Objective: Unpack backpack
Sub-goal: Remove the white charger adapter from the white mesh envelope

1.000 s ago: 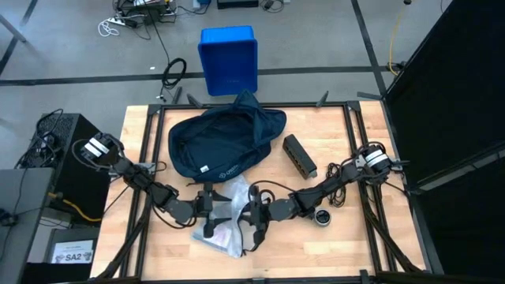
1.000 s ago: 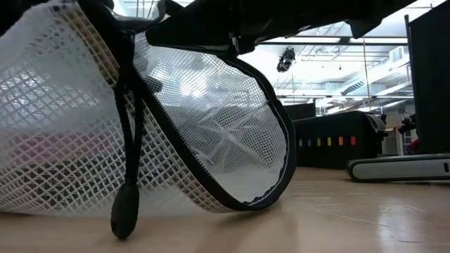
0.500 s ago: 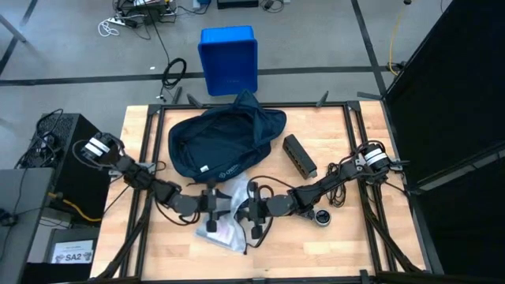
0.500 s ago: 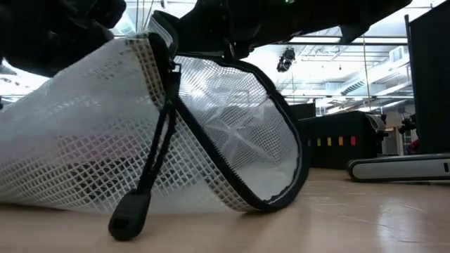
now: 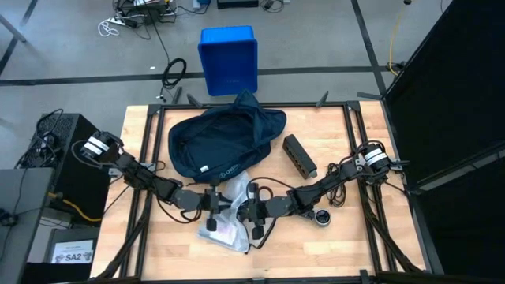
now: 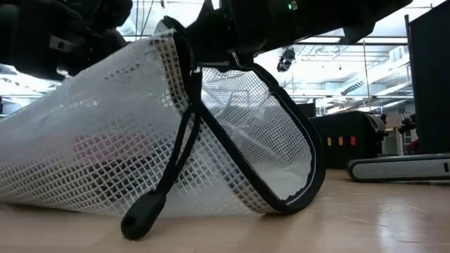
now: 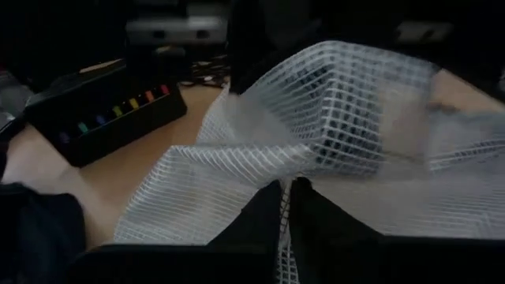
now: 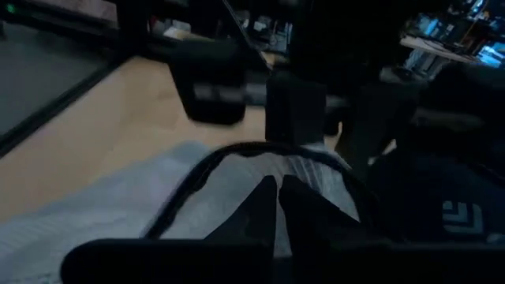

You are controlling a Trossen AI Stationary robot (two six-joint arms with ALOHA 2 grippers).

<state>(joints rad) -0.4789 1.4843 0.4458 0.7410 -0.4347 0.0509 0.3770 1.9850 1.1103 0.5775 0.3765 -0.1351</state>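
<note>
Four cameras on one table [image 5: 331,237]: one overhead, one at tabletop level, one on each wrist.
The overhead looks down at a slant from far. The low one faces the room, very near a mesh pouch [image 6: 140,147]. Both wrist cameras look closely at the same pouch [image 7: 347,150] [image 8: 237,189].

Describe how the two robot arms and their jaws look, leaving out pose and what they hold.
Both arms are dark, slender and jointed, each with a white-and-black striped cylinder at its base, and thin black cables looping alongside. The left gripper and right gripper end in two narrow dark fingers. A small green light shows on an arm in the low view.
</note>
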